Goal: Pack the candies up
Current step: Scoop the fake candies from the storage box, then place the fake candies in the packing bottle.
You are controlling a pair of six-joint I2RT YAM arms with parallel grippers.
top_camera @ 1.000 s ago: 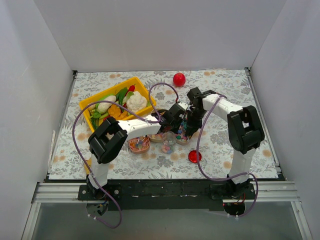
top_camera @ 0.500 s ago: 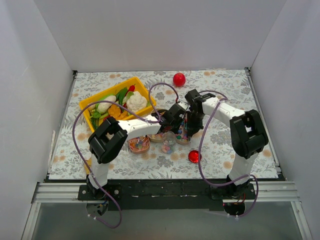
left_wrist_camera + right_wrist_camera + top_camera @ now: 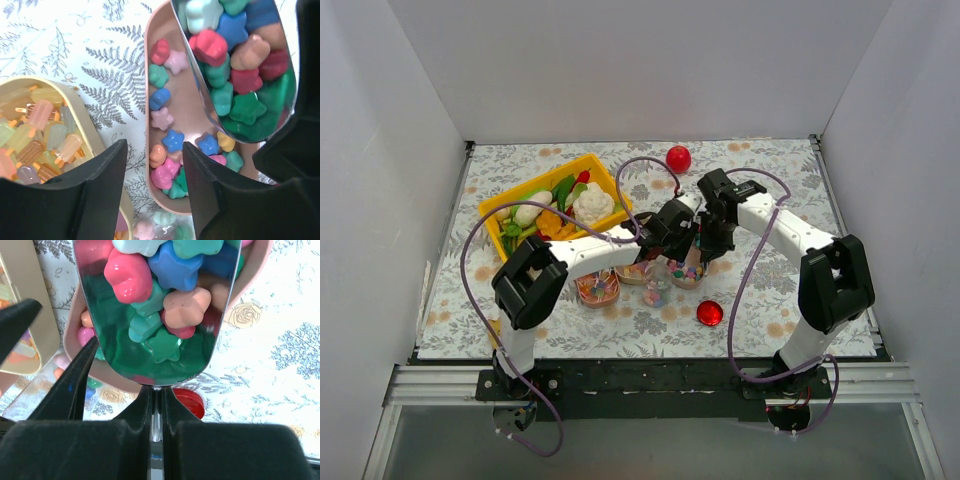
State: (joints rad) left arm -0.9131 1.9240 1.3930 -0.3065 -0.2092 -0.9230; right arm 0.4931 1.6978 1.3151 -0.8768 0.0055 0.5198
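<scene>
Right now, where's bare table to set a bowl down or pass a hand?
Free: the back-right corner beyond the right arm, and the front-left strip between the yellow tray and the near edge. Crowded: the centre, where the left gripper, the right gripper, its scoop and the candy dishes bunch up; the red disc lies just in front.

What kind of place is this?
Probably a robot test bench: plain white panel walls box in a floral-print tablecloth, with a yellow plastic tray of toy vegetables and a shiny metal scoop of colourful star-shaped candies.
</scene>
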